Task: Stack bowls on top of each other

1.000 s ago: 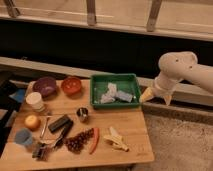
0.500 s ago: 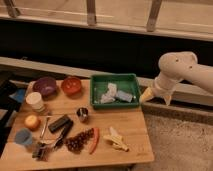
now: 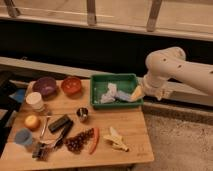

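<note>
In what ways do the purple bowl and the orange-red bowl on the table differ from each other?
Colour: the purple bowl is dark, the orange-red bowl is bright. Place: the purple bowl is further left, behind the white cup; the orange-red bowl sits nearer the green bin. Both are round, upright, similar in size, side by side, not stacked. The end effector is at the bin's right end, away from both.

Our white arm (image 3: pixel 187 74) comes in from the right edge of the view, and its thick link slopes up toward a rounded elbow (image 3: pixel 162 61). From there our wrist (image 3: pixel 150 85) bends down and toward the view's left. Our gripper (image 3: pixel 136 93) hangs at the wrist's lower end. It is yellowish, tilted down-left, and sits just right of the view's middle.
</note>
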